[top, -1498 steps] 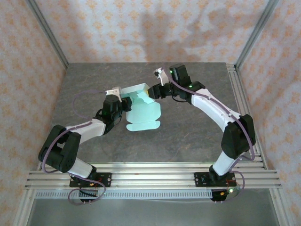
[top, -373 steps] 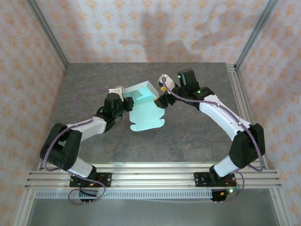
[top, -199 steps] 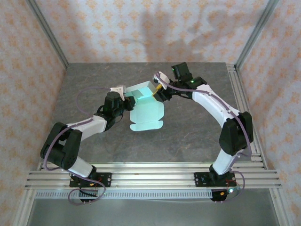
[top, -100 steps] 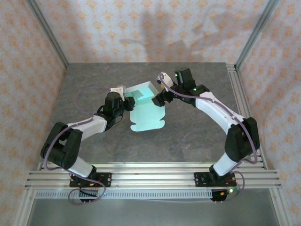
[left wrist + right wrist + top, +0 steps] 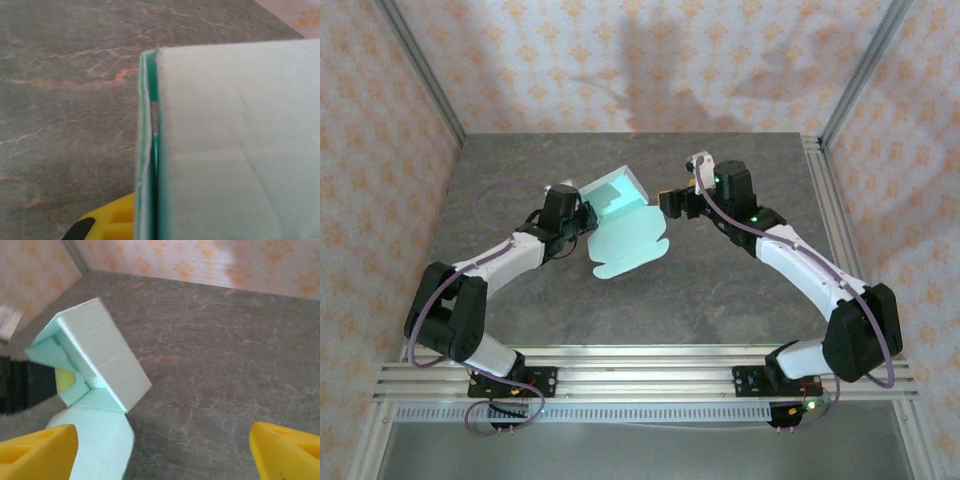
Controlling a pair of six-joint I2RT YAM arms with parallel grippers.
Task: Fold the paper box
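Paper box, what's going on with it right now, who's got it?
The left gripper is clamped on the left wall of the paper box, with one yellow pad inside it. The box body is formed and tipped up, while its wide flap hangs open, not yet closed. The right gripper hangs open just right of the box, not touching it.

Grey stone table [image 5: 720, 290], patterned walls [image 5: 620, 60]

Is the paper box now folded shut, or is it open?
Open. The paper box has its walls raised, but its lid flap hangs open.
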